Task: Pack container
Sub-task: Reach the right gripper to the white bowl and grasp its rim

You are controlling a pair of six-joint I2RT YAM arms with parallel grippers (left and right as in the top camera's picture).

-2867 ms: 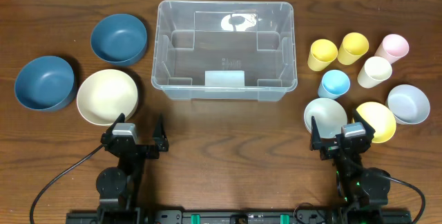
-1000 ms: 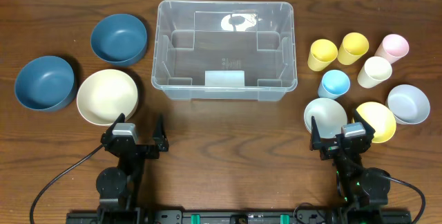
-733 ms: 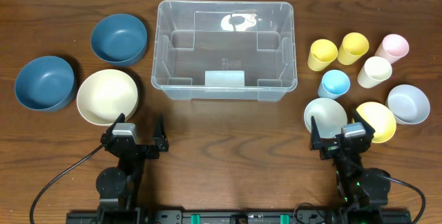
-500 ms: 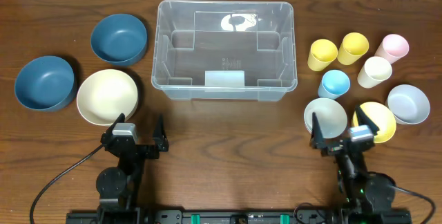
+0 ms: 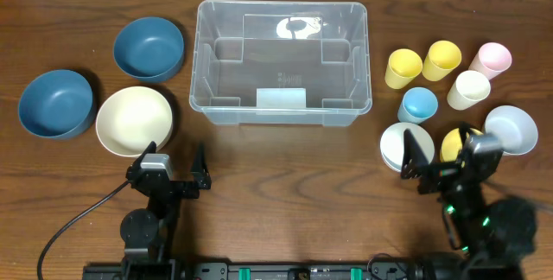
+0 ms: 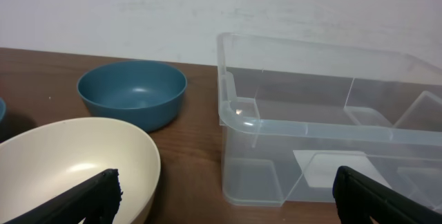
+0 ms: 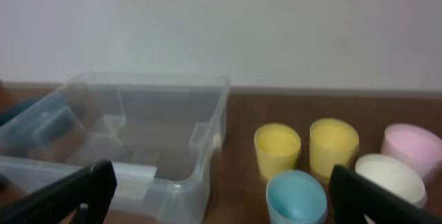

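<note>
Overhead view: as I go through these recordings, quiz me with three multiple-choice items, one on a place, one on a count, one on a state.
1. The cups stand: A) left of the container B) right of it C) inside it.
2. Count of dark blue bowls: A) one B) two C) four.
3. The container is: A) lidded B) half full C) empty.
Key: 1 B, all five cluster past its right wall; 2 B, both lie on the left; 3 C, nothing lies in it and no lid covers it.
</note>
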